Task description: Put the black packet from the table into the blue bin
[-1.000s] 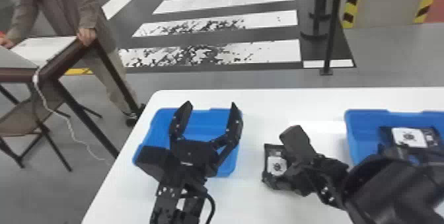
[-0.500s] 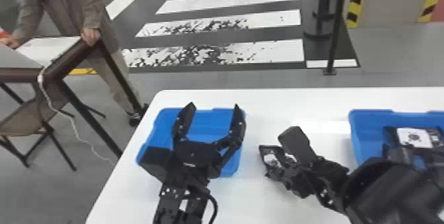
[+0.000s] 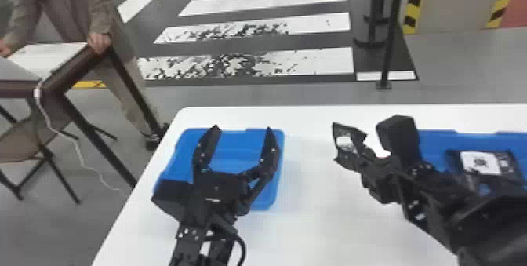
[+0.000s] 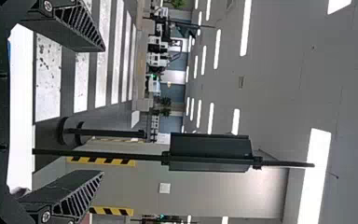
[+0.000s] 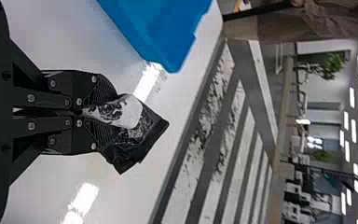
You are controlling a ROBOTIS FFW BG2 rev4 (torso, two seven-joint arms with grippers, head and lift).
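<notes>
The right arm (image 3: 484,222) is crossing above the tabletop (image 3: 309,226) from the near right, passing in front of part of the right bin (image 3: 435,139). That bin is sitting toward the tabletop's right side, and another packet (image 3: 480,163) is lying in it, white label up. The left gripper (image 3: 242,128) is hanging over the left bin (image 3: 237,153), its fingers spreading wide apart with nothing between them. The left bin is standing by the far left corner. Between the two bins, the right gripper (image 3: 356,152) is pinching the black packet (image 3: 343,140), fingers closing on it and holding it tilted above the tabletop, toward the far edge. Beyond that edge, a black post (image 3: 389,41) is standing beside white floor stripes (image 3: 266,24).
</notes>
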